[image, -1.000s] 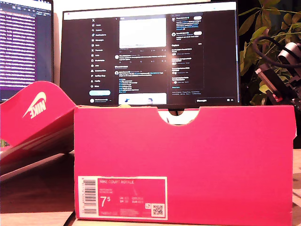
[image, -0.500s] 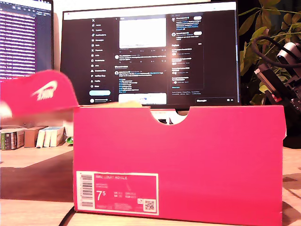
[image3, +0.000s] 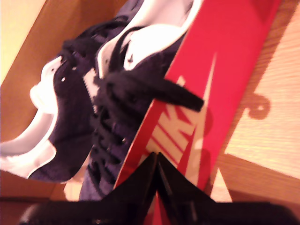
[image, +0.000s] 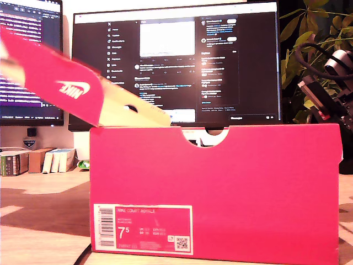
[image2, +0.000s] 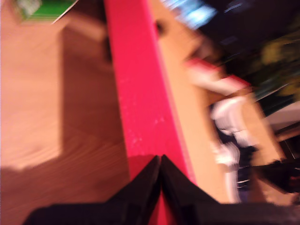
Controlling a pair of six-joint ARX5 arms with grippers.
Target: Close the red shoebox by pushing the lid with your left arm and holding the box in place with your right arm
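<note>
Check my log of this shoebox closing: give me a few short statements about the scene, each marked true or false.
1. The lid is raised at a slant above the box. True.
2. The box is empty. False: dark shoes with white trim lie inside.
3. My second gripper is shut. True.
4. The lid is blue. False: it is red with a white logo.
5. A lit monitor stands behind the box. True.
</note>
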